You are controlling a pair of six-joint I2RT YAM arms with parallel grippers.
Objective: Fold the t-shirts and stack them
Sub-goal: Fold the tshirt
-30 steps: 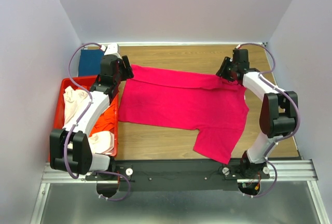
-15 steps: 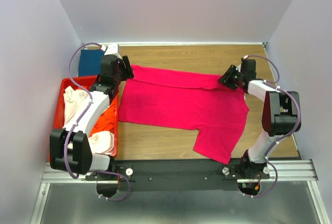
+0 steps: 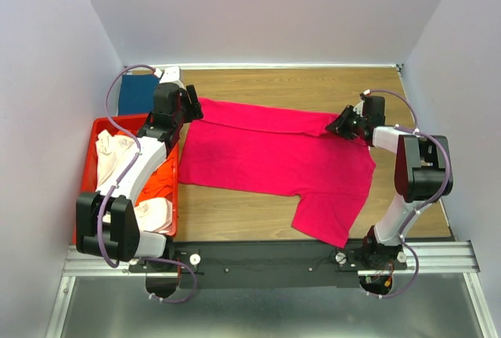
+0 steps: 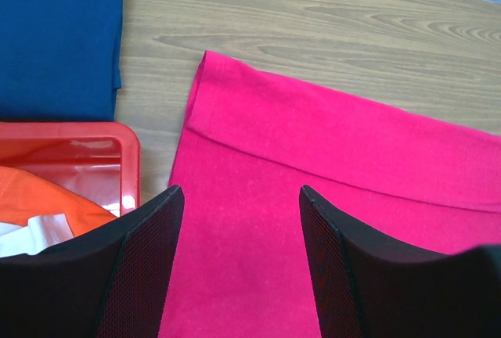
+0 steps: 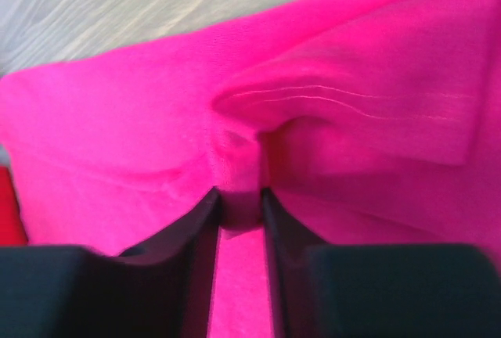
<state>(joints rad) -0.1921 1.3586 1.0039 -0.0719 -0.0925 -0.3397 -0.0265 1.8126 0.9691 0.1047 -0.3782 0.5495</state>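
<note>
magenta-pink t-shirt [image 3: 274,158] spread across the wooden table [image 3: 297,84], mostly flat, one sleeve reaching toward the near edge. right gripper [image 5: 239,205] at the shirt's far right edge, jaws nearly together, pinching a puckered fold of the pink cloth. left gripper [image 4: 239,252] over the shirt's far left corner, jaws wide apart, holding nothing, flat cloth below; raised clear of it, not touching. dark blue t-shirt [image 4: 55,33] at the table's far left corner, just beyond the red plastic crate [image 3: 98,124]. orange t-shirt [image 3: 160,181] and cream-white t-shirts [image 3: 113,154] inside the crate.
</note>
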